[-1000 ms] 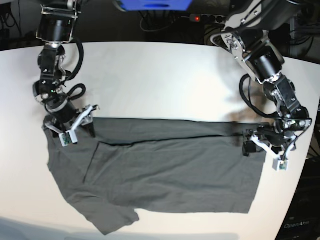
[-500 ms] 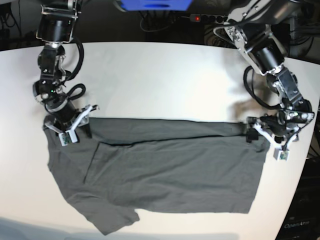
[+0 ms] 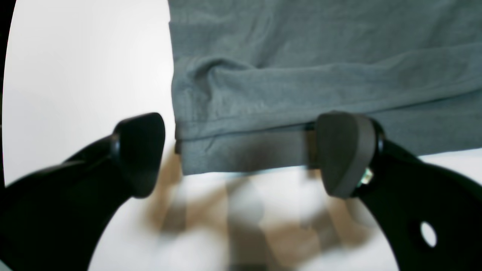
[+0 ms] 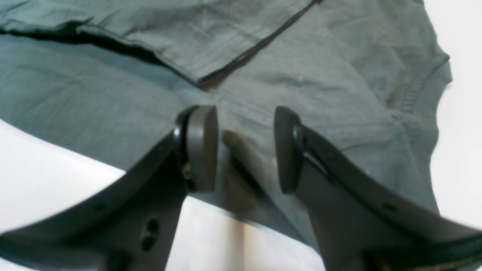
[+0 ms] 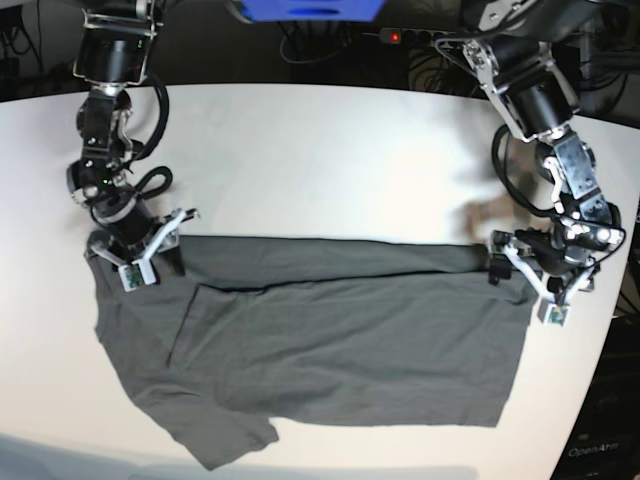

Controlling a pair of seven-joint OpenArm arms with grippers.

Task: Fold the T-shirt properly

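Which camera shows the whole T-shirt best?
The base view: the T-shirt lies spread across the table, outline complete. The left wrist view shows only a folded hem corner; the right wrist view shows only the part around one sleeve.

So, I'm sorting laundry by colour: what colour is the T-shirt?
Plain dark grey, no print; the T-shirt shows best in the base view.

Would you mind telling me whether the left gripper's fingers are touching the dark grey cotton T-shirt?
No. In the left wrist view the left gripper stands wide open astride the dark grey cotton T-shirt corner, one finger overlapping its edge, but the fingers are held above it.
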